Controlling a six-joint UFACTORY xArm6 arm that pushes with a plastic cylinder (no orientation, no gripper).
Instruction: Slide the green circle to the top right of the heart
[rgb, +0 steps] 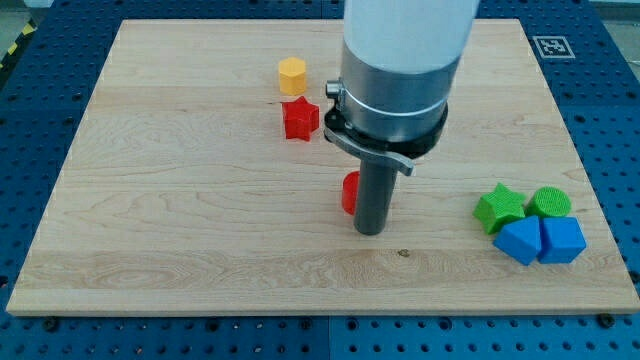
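The tip (370, 232) is seen resting on the board (180, 230) a little below the view's centre, at the lower end of a dark rod that hangs from the broad grey arm (400, 60). No jaws are carried – the arm ends in the plain rod, so nothing is held or clamped.

A red block (349, 192) is found touching the rod's left side, just above the tip; most of it is hidden behind the rod, so its shape cannot be told for certain.

The green circle (551, 203) is placed far off toward the view's lower right, well apart from the tip. It is packed into a tight cluster: the green star (499, 207) lies just to its left, and two blue blocks sit directly below – one (520, 241) under the star and the other (562, 240) under the circle, the pair touching each other.

Toward the view's top, left of the arm, a yellow block (292, 75) of roughly hexagonal outline is seen, with a red star (300, 119) just below it. Both are well apart from the tip and from the green cluster.

A square printed marker (551, 46) is set at the board's top right corner
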